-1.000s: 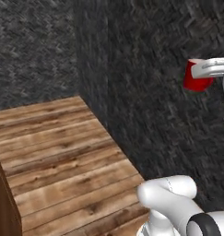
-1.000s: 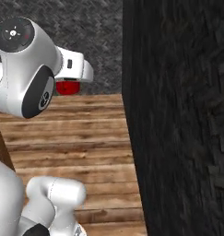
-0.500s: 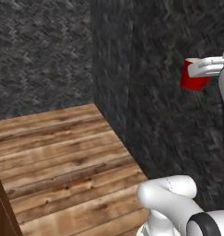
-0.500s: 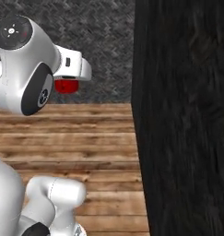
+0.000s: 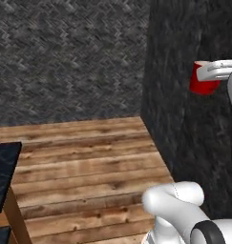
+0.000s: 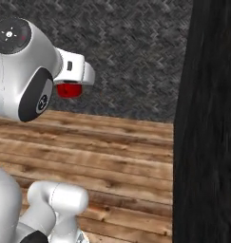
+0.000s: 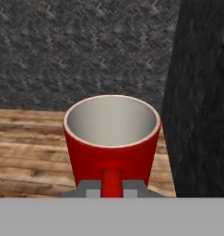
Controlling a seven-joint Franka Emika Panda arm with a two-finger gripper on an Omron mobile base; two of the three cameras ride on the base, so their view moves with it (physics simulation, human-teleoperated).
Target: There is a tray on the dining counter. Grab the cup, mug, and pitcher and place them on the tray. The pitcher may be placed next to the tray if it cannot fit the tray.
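One mug (image 7: 111, 145) sits right up against the hand camera, red outside, pale grey inside, upright, its handle pointing back between the fingertips. The tool (image 7: 111, 188) is clamped shut on that handle, and the mug is carried high in the air, clear of any surface. In the left base view the tool (image 5: 214, 71) reaches in from the right edge with the mug (image 5: 203, 85) at its fingertips, against a dark wall (image 5: 189, 124). From the right base view the mug (image 6: 69, 90) peeks out below the arm's white wrist. Beneath lies the wooden plank floor (image 5: 89, 167); low at left, a corner of a black-topped bench (image 5: 4, 176). Farthest back, a grey woven wall (image 6: 131, 52).
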